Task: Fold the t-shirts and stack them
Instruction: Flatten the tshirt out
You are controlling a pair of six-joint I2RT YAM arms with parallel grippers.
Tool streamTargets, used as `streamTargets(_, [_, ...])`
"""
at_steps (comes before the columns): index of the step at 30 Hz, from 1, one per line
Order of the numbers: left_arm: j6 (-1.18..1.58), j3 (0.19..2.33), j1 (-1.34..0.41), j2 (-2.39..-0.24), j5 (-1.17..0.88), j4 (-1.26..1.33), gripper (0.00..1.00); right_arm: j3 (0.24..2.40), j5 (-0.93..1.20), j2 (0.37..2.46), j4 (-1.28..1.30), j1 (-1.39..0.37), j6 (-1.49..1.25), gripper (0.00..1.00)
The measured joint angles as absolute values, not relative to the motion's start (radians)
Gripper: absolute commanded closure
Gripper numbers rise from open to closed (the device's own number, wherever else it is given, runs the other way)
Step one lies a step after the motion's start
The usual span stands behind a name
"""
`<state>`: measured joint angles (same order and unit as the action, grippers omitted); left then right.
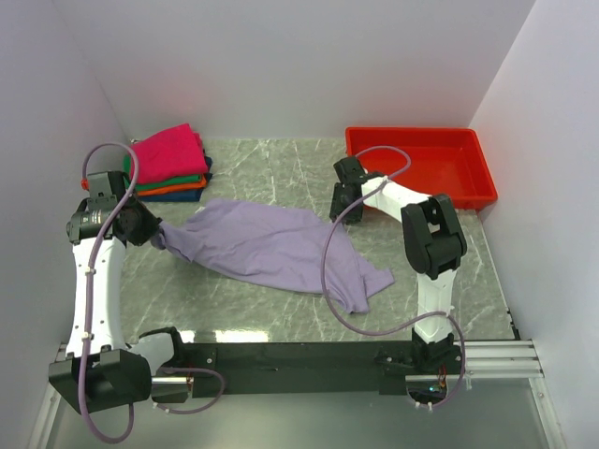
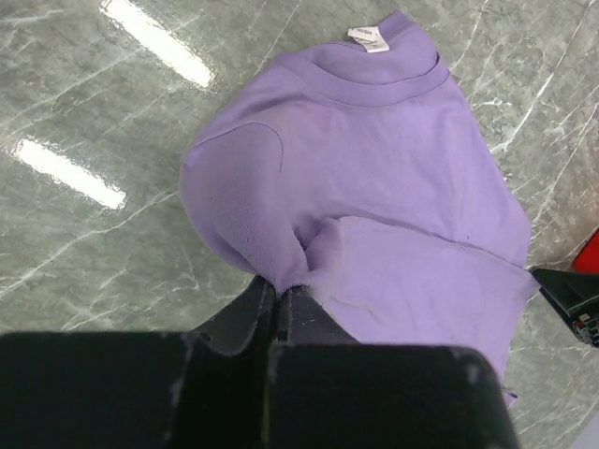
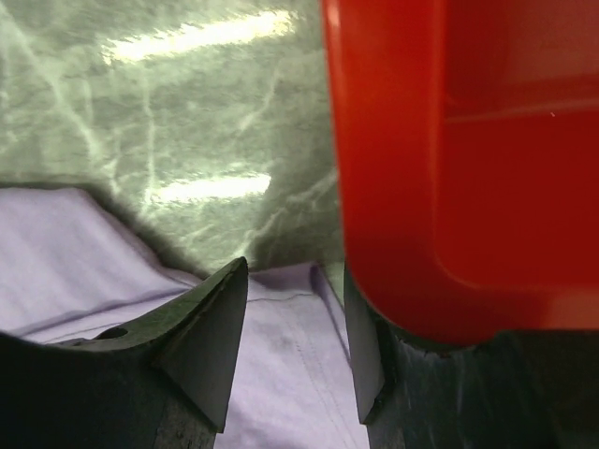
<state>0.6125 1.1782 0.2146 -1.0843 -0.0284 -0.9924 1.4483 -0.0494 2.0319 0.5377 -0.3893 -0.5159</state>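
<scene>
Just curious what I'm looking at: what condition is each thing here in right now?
lavender t-shirt: unfolded, lying crumpled, one edge pinched.
folded t-shirts: stacked, magenta on top.
red tray: sitting flat, far right.
left gripper: shut on the lavender t-shirt.
right gripper: open, over the shirt's edge beside the red tray.

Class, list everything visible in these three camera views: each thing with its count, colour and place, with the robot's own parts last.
table: one, grey-green marble pattern, under everything
lavender t-shirt: one, pale lavender, unfolded mid-table
folded t-shirts: four, stacked pink, green, orange, dark blue from top, far-left corner
red tray: one, red, far-right corner
left end effector: one, black, shut on the lavender t-shirt's edge
right end effector: one, black, open over the shirt beside the tray
</scene>
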Motion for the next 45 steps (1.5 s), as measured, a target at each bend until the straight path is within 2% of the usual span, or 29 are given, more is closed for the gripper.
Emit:
streamTargets(18, [0.603, 1.179, 0.207, -1.092, -0.025, -0.993, 1.0, 1.387, -0.097, 2.011, 0.469, -0.428, -0.528, 0.52])
streamTargets(21, [0.602, 1.179, 0.203, -1.092, -0.022, -0.993, 1.0, 1.387, -0.103, 2.011, 0.466, -0.434, -0.529, 0.55])
streamTargets(24, [0.602, 1.179, 0.201, -1.092, -0.02, -0.993, 1.0, 1.386, -0.106, 2.011, 0.467, -0.437, -0.532, 0.65])
streamTargets(27, [0.602, 1.179, 0.201, -1.092, -0.02, -0.993, 1.0, 1.384, -0.104, 2.012, 0.469, -0.437, -0.533, 0.95])
streamTargets(28, [0.602, 1.179, 0.201, -1.092, -0.02, -0.993, 1.0, 1.382, -0.103, 2.011, 0.469, -0.438, -0.536, 1.0])
streamTargets(38, [0.607, 1.268, 0.202, -1.113, -0.039, -1.0, 1.0, 1.381, -0.097, 1.976, 0.562, -0.442, -0.524, 1.0])
streamTargets(45, [0.624, 1.42, 0.202, -1.153, -0.099, -0.987, 1.0, 1.477, -0.106, 1.784, 0.754, -0.44, -0.497, 1.0])
